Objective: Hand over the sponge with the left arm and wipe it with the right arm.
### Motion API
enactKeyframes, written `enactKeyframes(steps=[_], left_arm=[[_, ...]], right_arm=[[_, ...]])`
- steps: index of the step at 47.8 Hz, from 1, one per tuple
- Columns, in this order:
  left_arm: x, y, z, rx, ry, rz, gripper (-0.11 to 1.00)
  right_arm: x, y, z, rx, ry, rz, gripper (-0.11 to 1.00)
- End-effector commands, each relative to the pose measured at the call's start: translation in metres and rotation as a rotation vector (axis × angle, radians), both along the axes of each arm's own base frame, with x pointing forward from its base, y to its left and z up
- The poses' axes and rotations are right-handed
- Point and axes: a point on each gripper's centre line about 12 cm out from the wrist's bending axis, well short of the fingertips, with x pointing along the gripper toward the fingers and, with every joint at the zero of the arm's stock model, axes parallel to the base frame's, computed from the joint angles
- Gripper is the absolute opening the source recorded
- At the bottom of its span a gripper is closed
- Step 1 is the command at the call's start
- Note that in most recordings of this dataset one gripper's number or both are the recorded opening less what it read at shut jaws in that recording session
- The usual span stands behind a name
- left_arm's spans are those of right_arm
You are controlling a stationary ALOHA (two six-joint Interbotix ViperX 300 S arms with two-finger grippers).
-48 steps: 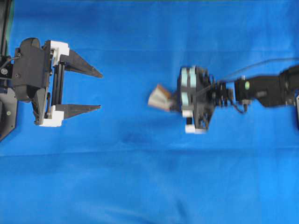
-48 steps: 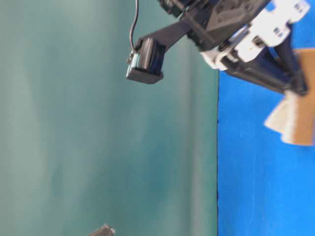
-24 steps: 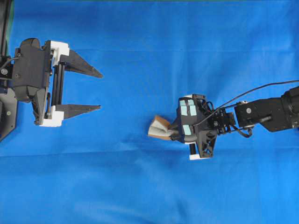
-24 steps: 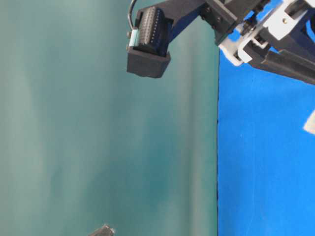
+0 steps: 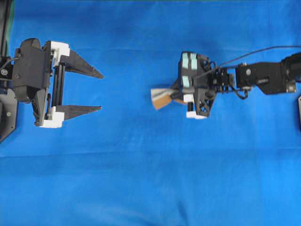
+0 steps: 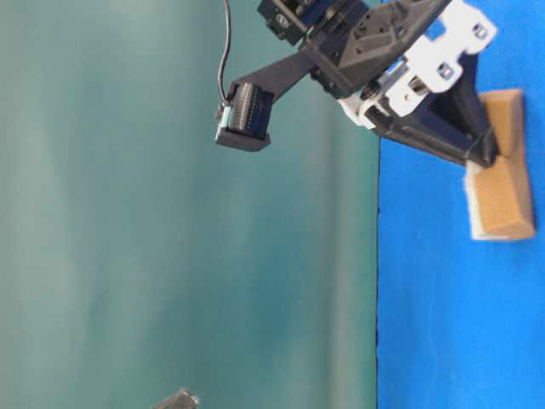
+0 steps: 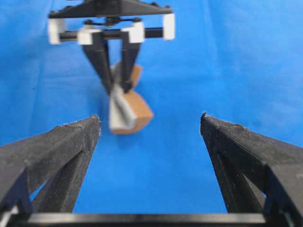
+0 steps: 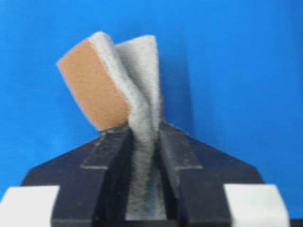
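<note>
The sponge (image 5: 161, 95), pale grey face with an orange-brown layer, is pinched and squeezed in my right gripper (image 5: 172, 95), the arm with teal strips, right of the middle of the blue cloth. It also shows in the table-level view (image 6: 502, 183), against the cloth below the gripper (image 6: 487, 153). The right wrist view shows the jaws (image 8: 143, 130) shut on the grey side of the sponge (image 8: 113, 80). My left gripper (image 5: 101, 92) is open wide and empty at the far left, facing the sponge (image 7: 128, 109) from a distance (image 7: 150, 122).
A blue cloth (image 5: 141, 179) covers the whole table. A teal-green wall (image 6: 170, 213) stands beyond its edge. The right arm's wrist camera (image 6: 243, 119) is raised above the cloth. The left arm's base (image 5: 7, 113) sits at the far left.
My right gripper swept the sponge toward the bottom of the overhead view, then back up to about where it began. The left arm has not moved.
</note>
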Motion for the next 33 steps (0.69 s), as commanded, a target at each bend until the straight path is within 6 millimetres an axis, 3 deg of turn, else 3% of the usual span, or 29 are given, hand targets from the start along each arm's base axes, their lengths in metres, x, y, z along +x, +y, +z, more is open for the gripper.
enactKeyframes(steps=[1, 31, 33], left_arm=[[0.001, -0.001, 0.006, -0.003, -0.023, -0.002, 0.92], [0.001, -0.001, 0.006, -0.001, -0.020, -0.002, 0.92], [0.001, -0.001, 0.006, -0.001, -0.018, -0.003, 0.92]], right_arm=[[0.004, -0.006, 0.015, -0.012, -0.043, -0.009, 0.24], [0.008, 0.014, 0.016, 0.008, -0.056, 0.029, 0.24], [0.009, 0.016, 0.016, 0.008, -0.056, 0.033, 0.33]])
